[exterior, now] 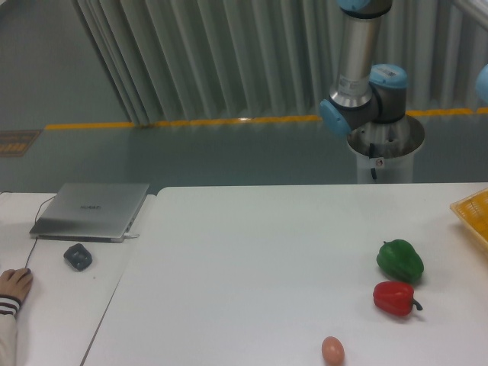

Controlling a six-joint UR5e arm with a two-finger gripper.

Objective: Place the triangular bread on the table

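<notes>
The triangular bread is nowhere in this view, and neither is the gripper: only the arm's lower joints [358,99] show, rising out of the top edge behind the table [252,267], so whether the jaws are parted or clamped on anything cannot be told. Judging by the yellow crate [474,213] clipped at the table's right edge, the bread may lie in or past it, off-frame.

The risk is in the landing: the table is smooth, white and hard, and a rounded wedge released tilted could slide or tip. Left of the crate sit a glossy green pepper [399,261], a red pepper [395,298] and a small brown egg [332,350]; a careless drop could knock the egg rolling.
</notes>
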